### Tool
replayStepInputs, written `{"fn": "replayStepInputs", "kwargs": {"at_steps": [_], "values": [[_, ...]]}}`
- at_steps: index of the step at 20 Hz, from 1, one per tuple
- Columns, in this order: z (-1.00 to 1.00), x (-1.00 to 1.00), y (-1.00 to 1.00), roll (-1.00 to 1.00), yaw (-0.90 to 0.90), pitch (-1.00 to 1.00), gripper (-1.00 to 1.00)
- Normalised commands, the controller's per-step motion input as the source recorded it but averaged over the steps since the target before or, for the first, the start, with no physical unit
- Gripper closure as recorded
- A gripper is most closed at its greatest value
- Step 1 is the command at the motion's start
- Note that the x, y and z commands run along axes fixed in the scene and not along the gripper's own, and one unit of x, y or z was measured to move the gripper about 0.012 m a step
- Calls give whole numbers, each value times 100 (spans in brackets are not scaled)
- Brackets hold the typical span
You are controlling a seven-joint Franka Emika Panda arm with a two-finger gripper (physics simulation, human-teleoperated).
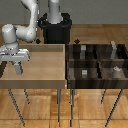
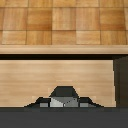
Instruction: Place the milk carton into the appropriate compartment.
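In the wrist view the milk carton (image 2: 64, 96), a small pale grey box with a peaked top, sits between my gripper's (image 2: 64, 104) fingers (image 2: 44, 103). The jaws are closed against its sides. In the exterior view my gripper (image 1: 20, 70) hangs over the left end of the light tan tray (image 1: 45, 62), and the carton is hard to make out there. The dark brown striped bin (image 1: 96, 61) with four cells stands to the exterior view's right of the tray, well away from the gripper.
The bin's cells hold grey shapes: a small cube (image 1: 84, 72), a taller slim block (image 1: 114, 48), a small box (image 1: 83, 49) and a small peaked piece (image 1: 116, 70). The robot's black base (image 1: 56, 27) stands behind the tray. Both tray and bin rest on thin legs.
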Motion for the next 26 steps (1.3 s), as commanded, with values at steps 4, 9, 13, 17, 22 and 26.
{"fn": "replayStepInputs", "kwargs": {"at_steps": [4, 9, 13, 17, 22, 26], "values": [[100, 0, 0, 0, 0, 0, 100], [100, 0, 0, 0, 0, 0, 100], [25, 0, 33, 0, 0, 0, 100], [0, 0, 100, 0, 0, 0, 100], [0, 0, 100, 0, 0, 0, 100], [0, 0, 100, 0, 0, 0, 100]]}}
